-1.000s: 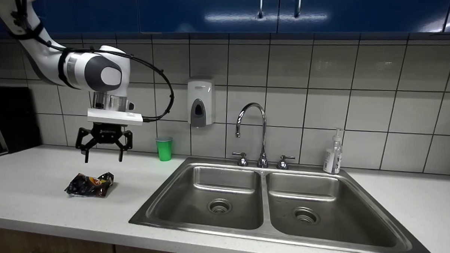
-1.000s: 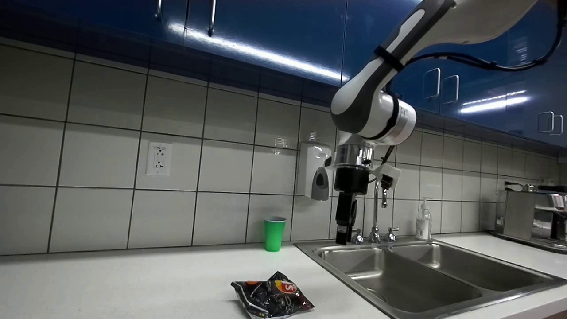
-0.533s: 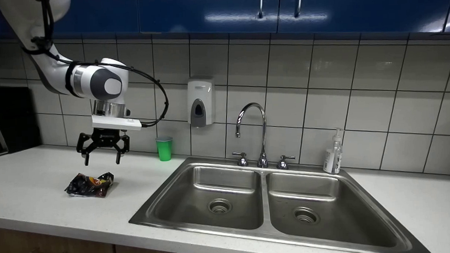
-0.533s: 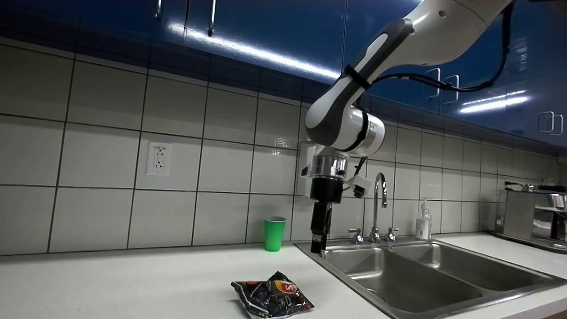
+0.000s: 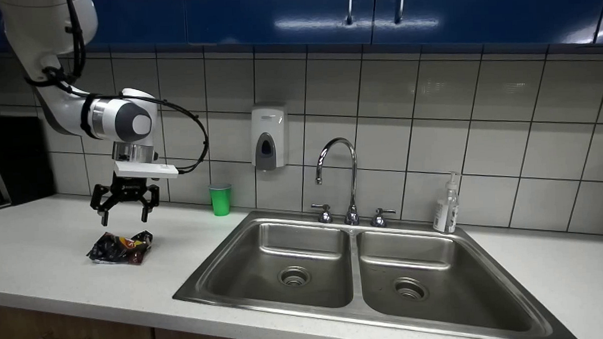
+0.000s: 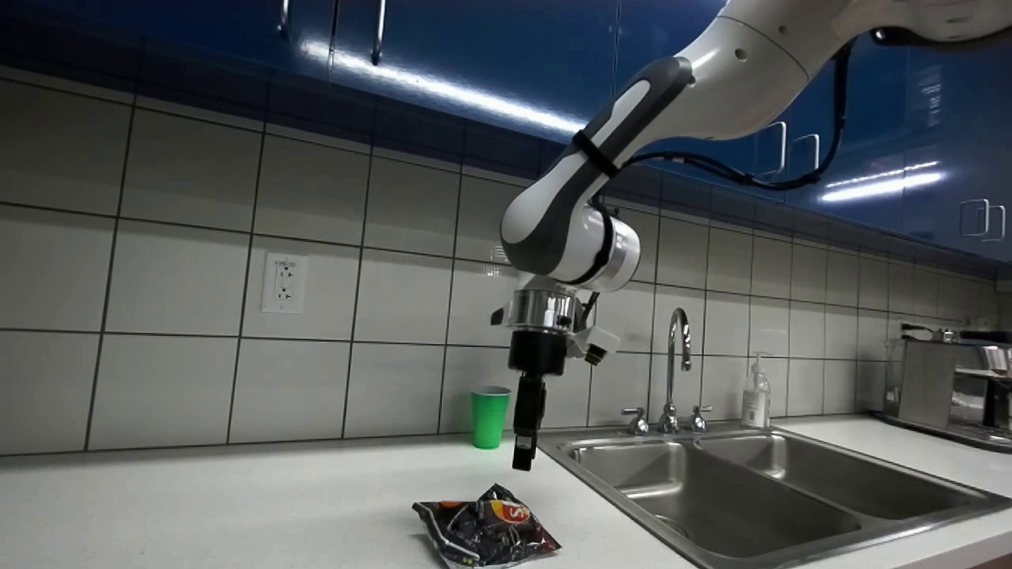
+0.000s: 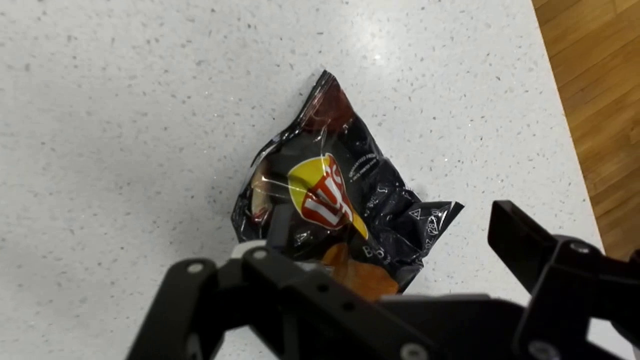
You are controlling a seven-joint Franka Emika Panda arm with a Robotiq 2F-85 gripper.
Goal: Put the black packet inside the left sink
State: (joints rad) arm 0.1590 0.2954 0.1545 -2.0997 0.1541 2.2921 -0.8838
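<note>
The black packet point(image 5: 119, 248) is a crumpled chip bag with a yellow and red logo. It lies on the white counter left of the double sink, and it also shows in an exterior view point(image 6: 490, 529) and in the wrist view point(image 7: 330, 185). My gripper point(image 5: 124, 221) is open and empty, pointing down above the packet, apart from it. It also shows side-on in an exterior view point(image 6: 522, 460). In the wrist view, the gripper point(image 7: 392, 220) has its left finger over the packet and its right finger over counter. The left sink point(image 5: 245, 282) is bare steel with a drain.
A green cup point(image 5: 220, 200) stands behind, near the wall. The faucet point(image 5: 353, 188) rises behind the sink, with a pump bottle point(image 5: 446, 209) to its right. A wall dispenser point(image 5: 269, 135) and blue cabinets point(image 5: 276, 15) are above. The counter's edge shows beside the wood floor point(image 7: 600, 100).
My gripper has moved down and sideways toward the packet, leftward in both exterior views, and stays open. The packet has not moved.
</note>
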